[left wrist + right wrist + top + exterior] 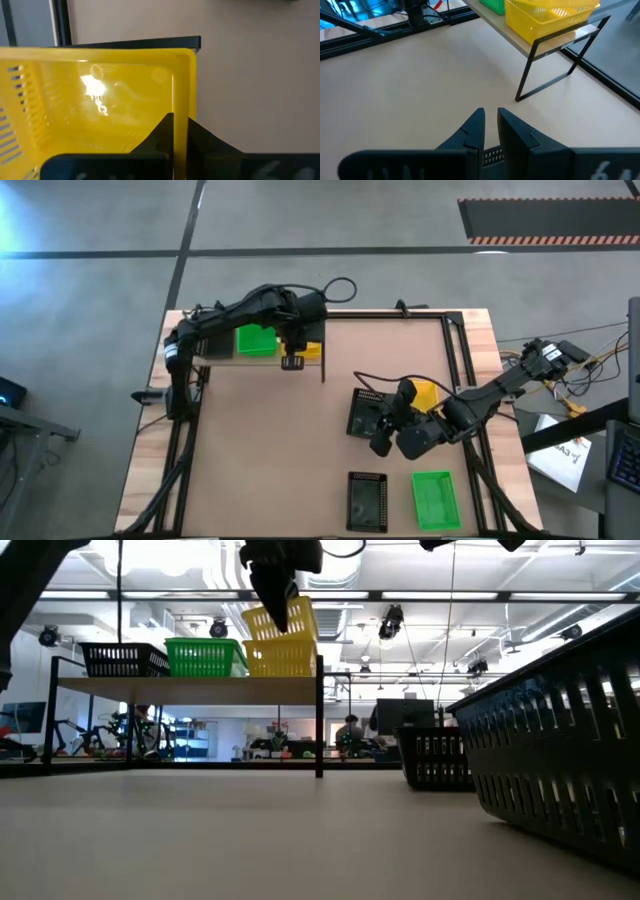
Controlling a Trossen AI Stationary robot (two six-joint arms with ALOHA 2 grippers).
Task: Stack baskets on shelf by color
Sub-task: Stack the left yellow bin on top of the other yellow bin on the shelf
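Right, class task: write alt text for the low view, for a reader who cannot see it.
The left gripper holds a tilted yellow basket above a second yellow basket on the shelf, beside a green basket and a black basket. A large black basket fills the right foreground, another behind it.

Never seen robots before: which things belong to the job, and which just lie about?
Job: shelf; black basket, green basket and yellow basket on it; second yellow basket in the left gripper; loose baskets near the right gripper.
Lying about: cables; papers.
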